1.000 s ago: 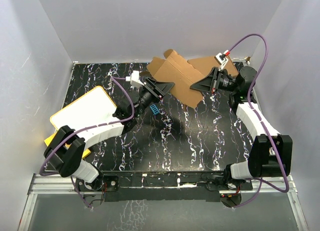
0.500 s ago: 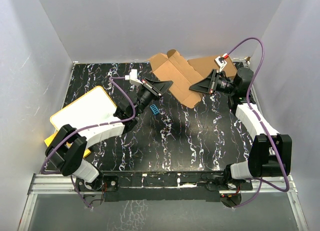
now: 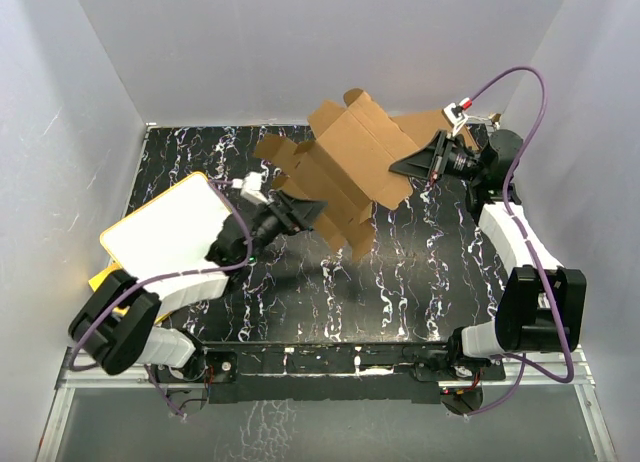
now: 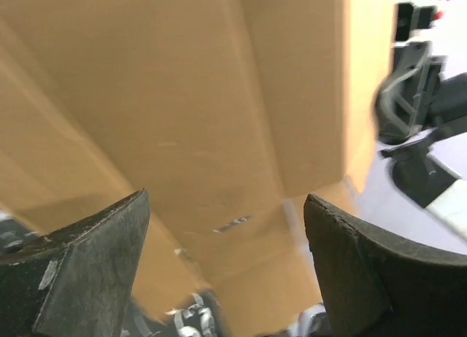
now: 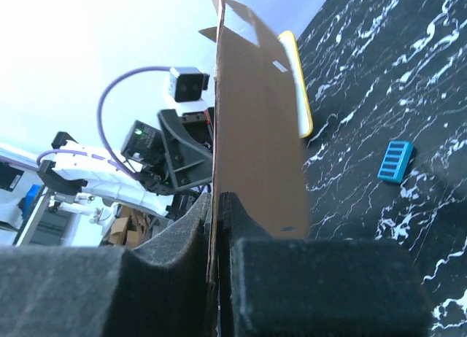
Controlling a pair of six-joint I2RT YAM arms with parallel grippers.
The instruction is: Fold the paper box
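Hanging above the black marbled tabletop (image 3: 400,272), the paper box (image 3: 345,167) is an unfolded brown cardboard sheet with flaps and tabs, tilted in the air over the far middle of the surface. No part of it can be seen touching the tabletop in the overhead view.

The right end effector (image 3: 398,168) grips the sheet at its right edge. In the right wrist view, the right end effector (image 5: 217,206) has its two dark pads pressed together with only the thin edge of the cardboard (image 5: 255,147) between them, and the sheet stands up edge-on from the pads.

The left end effector (image 3: 312,212) sits at the lower left part of the sheet, pointing at it. In the left wrist view its fingers (image 4: 95,257) stand wide apart, and the cardboard (image 4: 182,96) fills the view beyond them. Whether either finger touches the sheet cannot be told.

A white board with a yellow rim (image 3: 165,227) lies at the left side of the tabletop. A small blue ribbed block (image 5: 396,162) lies on the tabletop below the sheet, seen only from the right wrist.
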